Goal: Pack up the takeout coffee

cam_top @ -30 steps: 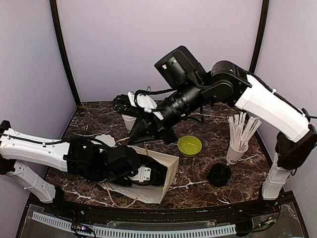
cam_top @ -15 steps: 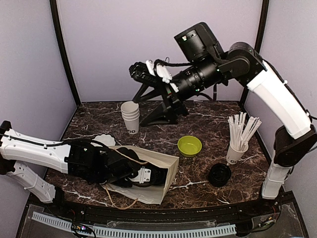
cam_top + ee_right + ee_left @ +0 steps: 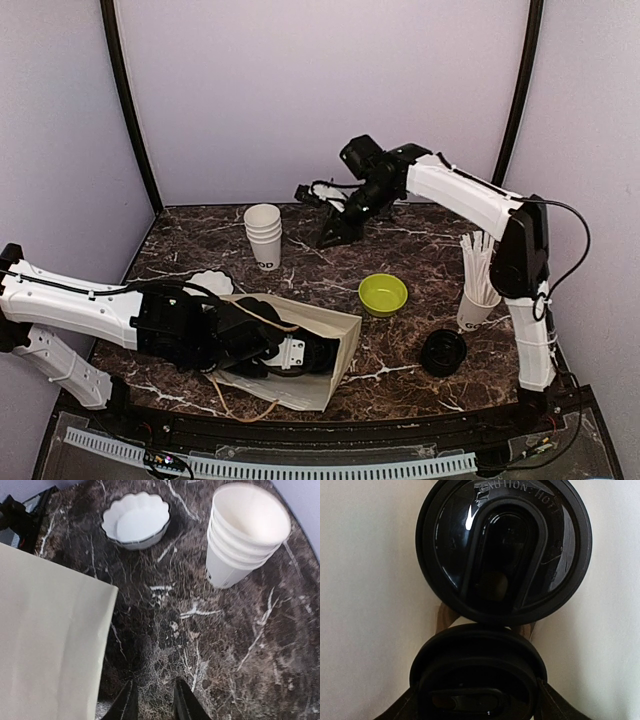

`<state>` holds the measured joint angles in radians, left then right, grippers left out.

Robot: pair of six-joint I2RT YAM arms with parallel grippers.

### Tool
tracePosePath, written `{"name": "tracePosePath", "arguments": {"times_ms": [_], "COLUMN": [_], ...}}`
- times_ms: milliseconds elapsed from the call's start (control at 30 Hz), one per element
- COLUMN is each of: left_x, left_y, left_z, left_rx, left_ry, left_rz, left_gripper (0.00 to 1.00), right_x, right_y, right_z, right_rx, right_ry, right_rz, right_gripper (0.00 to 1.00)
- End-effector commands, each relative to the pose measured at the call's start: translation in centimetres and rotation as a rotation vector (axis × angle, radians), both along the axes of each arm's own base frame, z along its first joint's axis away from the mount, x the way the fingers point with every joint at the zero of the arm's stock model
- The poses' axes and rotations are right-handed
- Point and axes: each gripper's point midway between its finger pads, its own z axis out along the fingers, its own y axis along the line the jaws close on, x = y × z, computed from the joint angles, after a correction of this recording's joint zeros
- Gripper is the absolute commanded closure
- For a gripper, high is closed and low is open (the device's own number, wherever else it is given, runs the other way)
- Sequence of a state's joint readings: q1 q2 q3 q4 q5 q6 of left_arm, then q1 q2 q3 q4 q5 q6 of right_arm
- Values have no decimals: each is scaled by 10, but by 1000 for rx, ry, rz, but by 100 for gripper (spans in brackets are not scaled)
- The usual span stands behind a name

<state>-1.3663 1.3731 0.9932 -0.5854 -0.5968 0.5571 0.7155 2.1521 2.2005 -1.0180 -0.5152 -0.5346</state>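
I am looking through the left wrist camera into the pale brown paper bag (image 3: 335,325), which is standing upright at the near left of the dark marble table (image 3: 420,250). The left gripper (image 3: 477,702) is reaching deep inside it. Its two fingers are pinching a small white paper takeaway cup with a round black plastic lid (image 3: 477,665), one finger pressing against each side of the lid's rim. Only the lid is showing, facing the camera. A second black-lidded paper cup (image 3: 503,550) is sitting just above it in the bag, the two lids touching, with raised lettering along its upper edge.

The right gripper (image 3: 154,700) is hanging over the far side of the table on a bent arm. Its fingers are sitting slightly apart and holding nothing, with bare marble showing between them. Near it, a stack of plain white paper cups without lids (image 3: 245,535) is standing upright. A small white scalloped dish (image 3: 136,520) is sitting just beside the bag's far edge. To the right, a lime-green bowl (image 3: 383,294), a white cup bristling with long white sticks (image 3: 476,305) and a loose round black lid (image 3: 443,352) are resting well apart from both grippers.
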Motion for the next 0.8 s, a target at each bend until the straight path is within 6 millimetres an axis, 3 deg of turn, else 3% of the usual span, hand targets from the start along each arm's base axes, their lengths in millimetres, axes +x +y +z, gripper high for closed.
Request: {"name": "tracePosePath", "arguments": {"times_ms": [0, 133, 300, 400, 567, 767], "left_x": [0, -1, 1, 2, 4, 3], "left_y": [4, 8, 8, 7, 5, 7], "left_z": [5, 2, 3, 4, 9, 8], "left_rx": [-27, -25, -27, -23, -28, -27], "left_ry": [9, 13, 8, 3, -13, -9], "left_rz": [28, 43, 56, 57, 51, 52], "left_gripper": [54, 54, 55, 54, 55, 55], "right_x": [-1, 7, 18, 16, 1, -42], "right_y": [6, 10, 20, 27, 44, 60], "right_z": [-47, -103, -147, -162, -170, -182], "right_rx": [-30, -86, -109, -89, -5, 24], "right_ry": [117, 188, 243, 290, 413, 566], "right_rz": [13, -9, -41, -33, -3, 87], "right_gripper": [78, 79, 79, 79, 79, 79]}}
